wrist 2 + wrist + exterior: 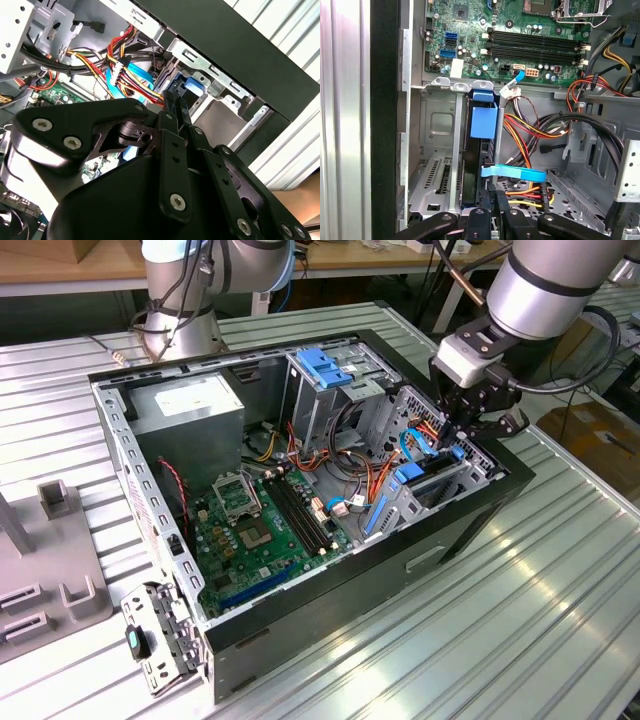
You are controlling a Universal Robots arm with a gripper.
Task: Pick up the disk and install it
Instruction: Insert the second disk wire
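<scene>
Disk (pixel 472 165) sits in bay at pincer (pixel 492 197) tips.

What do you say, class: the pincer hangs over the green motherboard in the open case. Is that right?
Not quite. In the exterior view the pincer hangs over the drive bay with blue parts, at the end of the open case on that view's right, not over the green motherboard.

The arm (pixel 540 285) reaches steeply down, its tool (pixel 468 432) with fingers drawn close together.
</scene>
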